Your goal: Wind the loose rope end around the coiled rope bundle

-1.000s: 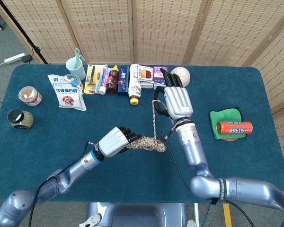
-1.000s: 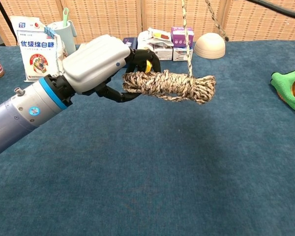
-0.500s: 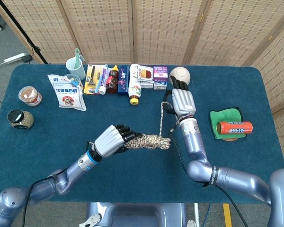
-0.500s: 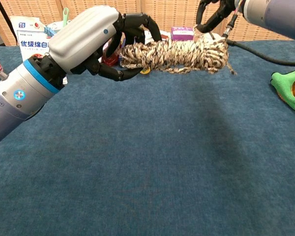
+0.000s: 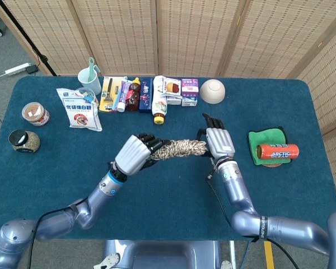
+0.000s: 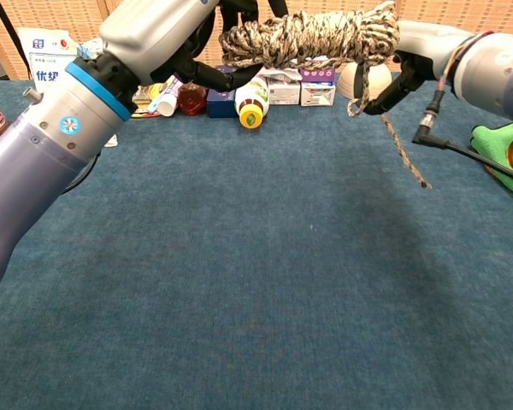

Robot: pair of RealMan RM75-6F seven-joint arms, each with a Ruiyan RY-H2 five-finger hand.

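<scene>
A coiled, speckled brown rope bundle hangs level above the blue table. My left hand grips its left end. My right hand is at its right end, fingers curled on the loose rope end. In the chest view the bundle sits high, with my left hand at its left end. The loose rope end comes off its right end, passes my right hand and dangles down to the right. How the fingers close on the rope is partly hidden.
Along the back edge stand a cup, a white bag, bottles and boxes, and a bowl. An orange can lies on a green cloth at right. Two jars stand at left.
My left hand moved up, carrying the bundle with it. My right hand came down from high above to the bundle's right end, so the rope end now drapes over it.
</scene>
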